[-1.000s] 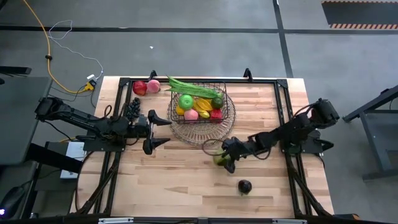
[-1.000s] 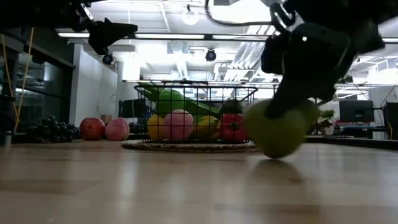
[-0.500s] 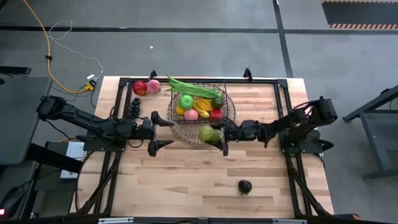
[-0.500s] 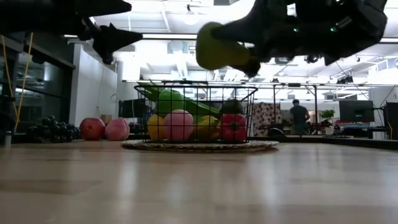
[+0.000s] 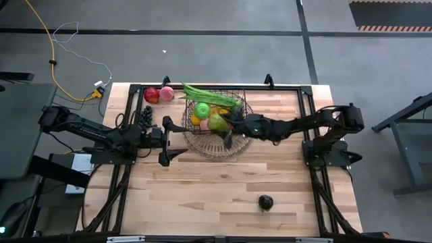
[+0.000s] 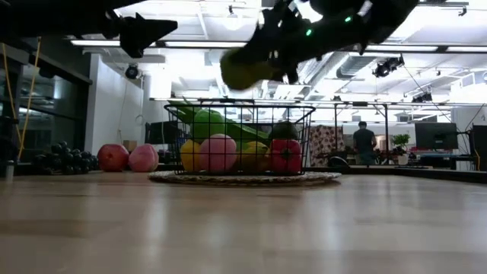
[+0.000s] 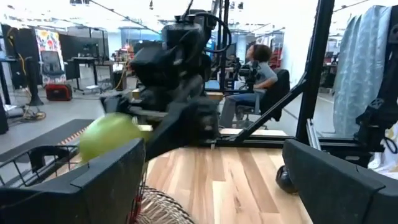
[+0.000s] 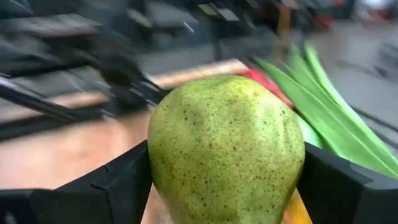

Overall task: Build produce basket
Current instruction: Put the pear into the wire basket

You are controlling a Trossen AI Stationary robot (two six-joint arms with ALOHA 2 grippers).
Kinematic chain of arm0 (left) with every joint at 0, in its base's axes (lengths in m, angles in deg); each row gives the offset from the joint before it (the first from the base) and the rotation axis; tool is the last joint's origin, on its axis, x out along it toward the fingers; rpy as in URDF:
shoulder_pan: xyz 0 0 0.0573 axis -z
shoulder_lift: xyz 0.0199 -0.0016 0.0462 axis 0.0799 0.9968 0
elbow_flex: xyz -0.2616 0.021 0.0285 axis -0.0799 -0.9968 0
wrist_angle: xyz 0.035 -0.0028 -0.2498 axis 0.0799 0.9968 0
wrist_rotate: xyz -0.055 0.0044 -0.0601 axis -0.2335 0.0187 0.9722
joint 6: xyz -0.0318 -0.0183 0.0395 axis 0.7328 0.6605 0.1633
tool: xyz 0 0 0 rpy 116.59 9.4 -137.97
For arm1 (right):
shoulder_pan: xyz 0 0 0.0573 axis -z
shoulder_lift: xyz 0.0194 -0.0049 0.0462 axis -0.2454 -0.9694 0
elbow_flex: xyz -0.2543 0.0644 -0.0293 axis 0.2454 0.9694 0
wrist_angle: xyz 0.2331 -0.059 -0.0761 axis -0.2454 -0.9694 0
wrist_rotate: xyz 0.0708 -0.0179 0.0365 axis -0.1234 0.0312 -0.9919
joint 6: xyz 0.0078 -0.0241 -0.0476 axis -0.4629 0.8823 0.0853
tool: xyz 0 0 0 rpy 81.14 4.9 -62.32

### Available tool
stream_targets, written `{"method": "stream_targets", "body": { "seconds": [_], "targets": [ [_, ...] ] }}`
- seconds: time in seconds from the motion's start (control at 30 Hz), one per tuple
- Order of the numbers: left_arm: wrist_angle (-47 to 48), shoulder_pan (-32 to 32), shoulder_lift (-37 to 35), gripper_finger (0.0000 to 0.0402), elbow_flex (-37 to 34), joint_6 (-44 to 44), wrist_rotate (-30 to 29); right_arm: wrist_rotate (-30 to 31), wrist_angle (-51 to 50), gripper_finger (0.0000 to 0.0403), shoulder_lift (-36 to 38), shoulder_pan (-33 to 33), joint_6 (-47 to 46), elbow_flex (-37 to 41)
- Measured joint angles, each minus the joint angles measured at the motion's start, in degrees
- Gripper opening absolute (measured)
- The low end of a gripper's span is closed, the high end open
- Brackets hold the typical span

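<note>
On the pale wooden worktop (image 5: pixel 202 189) we see the dark wire basket (image 5: pixel 217 101) standing on a round shallow wire dish (image 5: pixel 209 145), already holding red, pink, yellow and green produce with long green pods (image 5: pixel 206 94) across its rim. Our right hand (image 5: pixel 226 125) is clamped on a green pear (image 8: pixel 227 149), raised over the basket. Our left hand (image 5: pixel 172 138) hovers beside the basket with fingers apart. A dark piece (image 5: pixel 266 201) lies well apart on the worktop.
</note>
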Motion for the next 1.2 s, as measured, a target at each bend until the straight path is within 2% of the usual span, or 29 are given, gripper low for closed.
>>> {"method": "stream_targets", "body": {
  "seconds": [0.27,0.4,0.57,1.07,1.2],
  "targets": [
    [1.2,-1.7,0.0,0.0369,0.0,3.3,0.2,5.9,-4.4,0.0316,-5.4,4.1,-6.2,-3.3],
    [1.5,-1.7,0.0,0.0369,0.0,4.1,-0.1,5.9,-8.3,0.0316,-5.5,6.3,-12.9,-3.7],
    [1.5,-1.7,0.0,0.0369,0.0,4.2,-0.1,5.7,-9.2,0.0317,-5.5,7.3,-15.6,-3.7],
    [1.6,-1.7,0.0,0.0369,0.0,4.1,-0.2,5.0,-9.4,0.0317,-5.5,6.6,-9.1,-3.7],
    [1.7,-1.7,0.0,0.0369,0.0,4.1,-0.2,7.4,-9.3,0.0342,-5.5,6.5,-8.6,-3.6]
  ]
}}
